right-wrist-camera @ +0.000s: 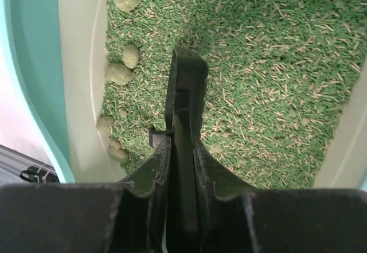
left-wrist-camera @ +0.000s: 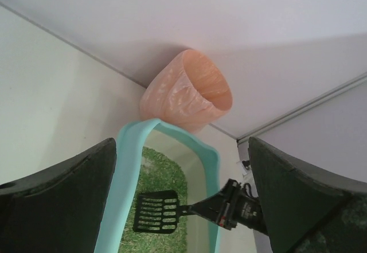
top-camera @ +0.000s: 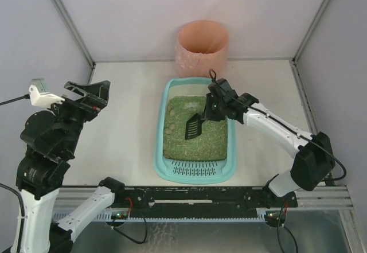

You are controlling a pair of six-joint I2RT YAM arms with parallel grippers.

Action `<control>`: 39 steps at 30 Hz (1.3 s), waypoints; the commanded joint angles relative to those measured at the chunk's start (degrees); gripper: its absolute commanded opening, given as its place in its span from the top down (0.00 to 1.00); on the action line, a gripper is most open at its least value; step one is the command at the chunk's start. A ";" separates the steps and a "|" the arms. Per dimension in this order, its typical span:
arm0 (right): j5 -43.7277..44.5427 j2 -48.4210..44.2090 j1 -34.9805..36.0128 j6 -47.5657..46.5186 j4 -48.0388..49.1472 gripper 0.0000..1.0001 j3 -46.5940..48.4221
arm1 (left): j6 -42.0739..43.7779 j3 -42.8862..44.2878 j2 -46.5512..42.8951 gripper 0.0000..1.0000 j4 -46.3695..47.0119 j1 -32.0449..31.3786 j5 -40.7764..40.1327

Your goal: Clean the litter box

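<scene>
Teal litter box [top-camera: 195,171] holds green granules [top-camera: 202,145], clumps [top-camera: 170,128]; right jaws clamp scoop [top-camera: 193,128], left jaws gape.

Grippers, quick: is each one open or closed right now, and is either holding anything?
Left gripper: open, holding nothing.
Right gripper: shut on the handle of the black scoop, over the litter box.

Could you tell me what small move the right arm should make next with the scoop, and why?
Probably slide the scoop left and down toward the clumps. The right gripper is shut on its handle, the blade looks empty, and the clumps lie along the left wall of the litter box, not yet scooped.
</scene>
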 commanded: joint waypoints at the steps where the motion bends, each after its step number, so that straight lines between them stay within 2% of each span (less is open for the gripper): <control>1: 0.52 2.72 0.46 -0.14 0.15 1.00 4.53 | -1.98 2.37 1.04 0.00 -1.29 0.31 -0.14; 8: -1.93 9.73 0.39 -1.60 -0.63 1.00 8.05 | 0.88 1.58 0.32 0.00 0.04 0.33 -3.71; 13: 1.80 12.98 0.18 -1.89 -3.34 1.00 10.77 | -0.40 0.48 -0.46 0.00 1.06 0.33 -5.29; 16: 1.08 15.75 -0.06 -1.18 -2.25 1.00 11.04 | 0.23 0.99 -0.37 0.00 1.11 0.38 -5.69; 19: -3.14 18.75 -0.39 -0.13 3.22 1.00 9.58 | 0.27 -0.42 -0.93 0.00 1.96 0.32 -5.75; 22: -8.84 19.18 -1.35 2.64 13.79 1.00 4.92 | -1.21 -2.02 -2.08 0.00 3.37 0.37 -6.23; 28: -20.94 18.14 -4.76 11.10 33.12 1.00 -6.61 | 1.33 -1.44 -3.35 0.00 3.87 0.34 -7.33; 32: -21.57 16.33 -5.10 12.74 37.53 1.00 -9.23 | 0.72 -2.22 -3.32 0.00 4.02 0.33 -6.94; 39: -21.09 12.52 -6.04 13.31 38.72 1.00 -11.99 | 1.74 -1.10 -4.02 0.00 3.49 0.33 -5.95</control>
